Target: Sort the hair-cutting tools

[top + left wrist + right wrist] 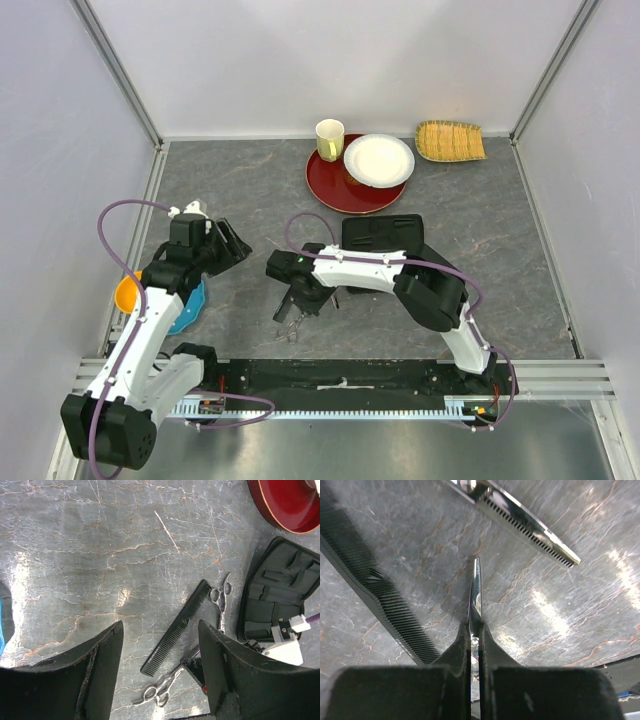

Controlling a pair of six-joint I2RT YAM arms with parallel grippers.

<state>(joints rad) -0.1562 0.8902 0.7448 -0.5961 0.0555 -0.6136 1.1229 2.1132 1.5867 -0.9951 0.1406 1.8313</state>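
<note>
My right gripper (pixel 475 630) is shut on the blade of a slim silver pair of scissors (pixel 476 587), low over the grey table. In the left wrist view these scissors (pixel 156 691) lie with their handles to the lower left. A long flat black comb (pixel 175 630) lies beside them, also in the right wrist view (pixel 370 600). A second silver pair of scissors (pixel 220 600), with a toothed blade (pixel 530 527), lies next to the black case (pixel 280 600). My left gripper (pixel 160 625) is open and empty, up and left of the tools. The toothed blade is in view at the top of the right wrist view.
A red tray (pixel 335 190) with a white plate (pixel 378 158) and a cream cup (pixel 329 138) stands at the back. A woven basket (pixel 450 140) is at the back right. An orange bowl (pixel 127 292) and a blue one (pixel 190 310) sit at the left edge.
</note>
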